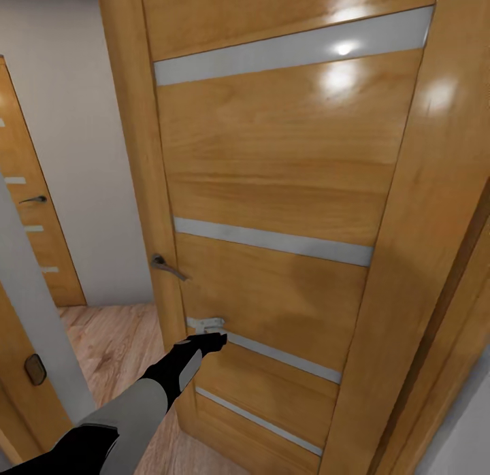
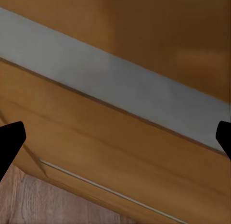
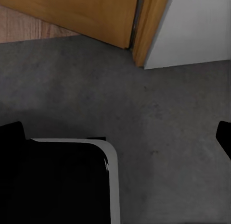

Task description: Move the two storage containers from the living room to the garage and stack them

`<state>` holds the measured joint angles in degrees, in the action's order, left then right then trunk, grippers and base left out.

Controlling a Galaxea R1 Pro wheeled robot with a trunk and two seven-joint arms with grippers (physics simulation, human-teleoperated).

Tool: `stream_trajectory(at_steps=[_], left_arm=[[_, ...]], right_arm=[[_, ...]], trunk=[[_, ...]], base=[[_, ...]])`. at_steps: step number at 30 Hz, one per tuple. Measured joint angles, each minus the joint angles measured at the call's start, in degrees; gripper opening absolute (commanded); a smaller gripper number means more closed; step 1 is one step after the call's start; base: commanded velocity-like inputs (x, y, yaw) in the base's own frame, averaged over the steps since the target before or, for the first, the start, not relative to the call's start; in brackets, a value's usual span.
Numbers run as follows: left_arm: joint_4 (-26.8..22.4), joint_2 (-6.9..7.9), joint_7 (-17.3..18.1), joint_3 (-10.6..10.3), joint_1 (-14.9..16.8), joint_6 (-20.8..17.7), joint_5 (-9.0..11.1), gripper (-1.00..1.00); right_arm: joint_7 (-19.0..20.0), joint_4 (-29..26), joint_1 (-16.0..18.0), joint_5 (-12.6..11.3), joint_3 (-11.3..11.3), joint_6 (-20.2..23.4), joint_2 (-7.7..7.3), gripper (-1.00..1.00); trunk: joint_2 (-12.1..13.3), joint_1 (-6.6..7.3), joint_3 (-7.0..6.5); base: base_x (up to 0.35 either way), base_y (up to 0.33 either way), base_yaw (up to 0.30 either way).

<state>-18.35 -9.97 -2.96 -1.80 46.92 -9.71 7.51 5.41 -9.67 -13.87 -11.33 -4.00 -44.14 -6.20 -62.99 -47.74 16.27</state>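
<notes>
Transit stage, by my judgement: the robot stands at a honey-coloured wooden door with grey glass strips (image 1: pixel 272 189), neither container carried. The left gripper (image 1: pixel 212 340) is extended against the door's lower panel; the left wrist view shows its black fingertips (image 2: pixel 10 140) set wide apart with nothing between them. The right gripper (image 3: pixel 118 137) likewise stands spread and empty over dark grey concrete floor (image 3: pixel 159 104), so the threshold is probably the garage's. Count: two such doors, the second (image 1: pixel 27 203) further back at left; two lever handles, one (image 1: pixel 165 264) near. The next move calls for pushing the door aside and driving through.
</notes>
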Motion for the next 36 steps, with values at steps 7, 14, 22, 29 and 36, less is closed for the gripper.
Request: stream_trajectory(at_steps=[7, 14, 22, 29, 36], left_arm=[[0.1, -0.03, 0.2, -0.3, 0.0, -0.1, 0.7, 1.00], [0.0, -0.03, 0.2, -0.2, 0.0, -0.1, 0.7, 1.00], [0.0, -0.03, 0.2, -0.2, 0.0, -0.1, 0.5, 1.00], [0.0, -0.03, 0.2, -0.1, 0.0, -0.1, 0.5, 1.00], [0.0, -0.03, 0.2, -0.1, 0.0, -0.1, 0.4, 1.00]], right_arm=[[0.0, 0.0, 0.0, 0.0, 0.0, 0.0, 0.00, 1.00], [0.0, 0.0, 0.0, 0.0, 0.0, 0.0, 0.00, 1.00], [-0.1, 0.0, 0.0, 0.0, 0.0, -0.1, 0.00, 1.00], [0.1, 0.0, 0.0, 0.0, 0.0, 0.0, 0.00, 1.00], [0.0, 0.0, 0.0, 0.0, 0.0, -0.2, 0.00, 1.00]], trunk=[[0.0, 0.02, 0.00], [0.0, 0.01, -0.01], [0.0, 0.00, -0.01], [0.0, 0.00, -0.01], [0.0, 0.00, -0.01]], base=[[0.086, 0.072, -0.004], [0.144, 0.068, 0.000], [0.010, 0.004, 0.000], [0.000, 0.000, 0.000], [0.000, 0.000, 0.000]])
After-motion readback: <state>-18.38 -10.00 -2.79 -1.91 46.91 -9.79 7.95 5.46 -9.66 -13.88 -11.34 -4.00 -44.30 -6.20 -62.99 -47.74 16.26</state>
